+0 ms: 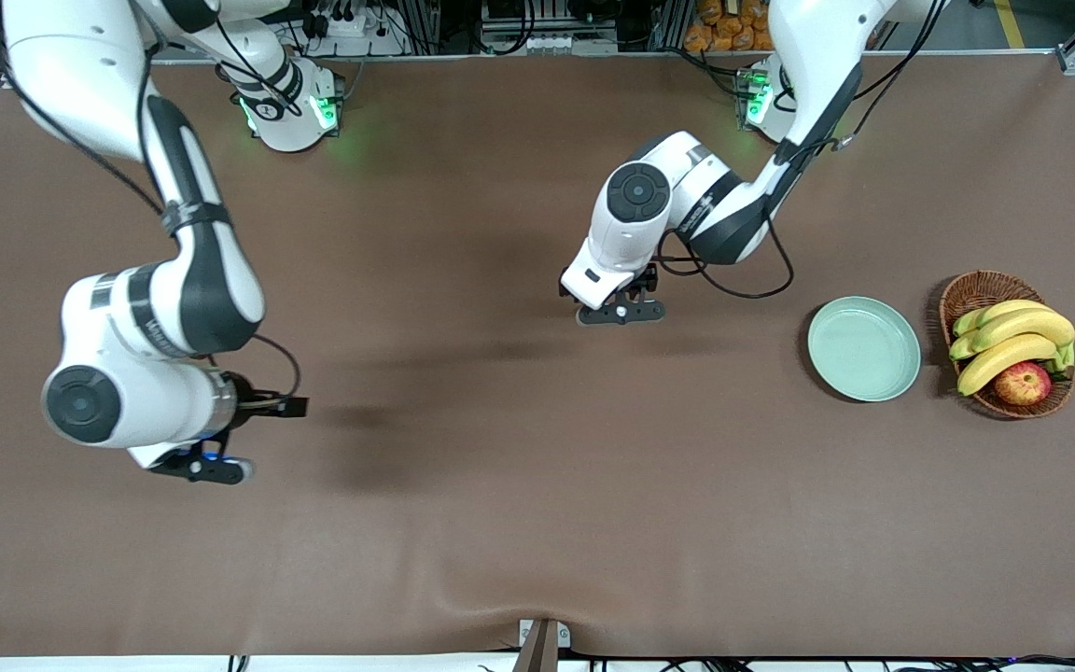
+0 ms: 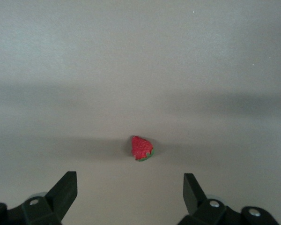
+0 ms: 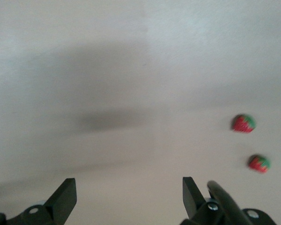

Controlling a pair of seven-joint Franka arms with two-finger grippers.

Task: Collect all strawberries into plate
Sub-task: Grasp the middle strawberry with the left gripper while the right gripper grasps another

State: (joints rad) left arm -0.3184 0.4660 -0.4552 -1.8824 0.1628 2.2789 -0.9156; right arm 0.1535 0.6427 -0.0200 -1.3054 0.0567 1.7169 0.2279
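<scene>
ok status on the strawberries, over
Left gripper and right gripper both open, empty. One small red strawberry under left, two under right. Round mint-green plate empty.

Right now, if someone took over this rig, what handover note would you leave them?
Left gripper: open, empty, over bare table mid-table; its wrist view shows one strawberry lying on the table ahead of the open fingers.
Right gripper: open, empty, over the table at the right arm's end; its wrist view shows two strawberries on the table, off to one side.
Plate: at the left arm's end, beside the fruit basket, nothing in it.
Done: no berry collected yet.
Left: pick up all three berries and put them into the plate.
</scene>
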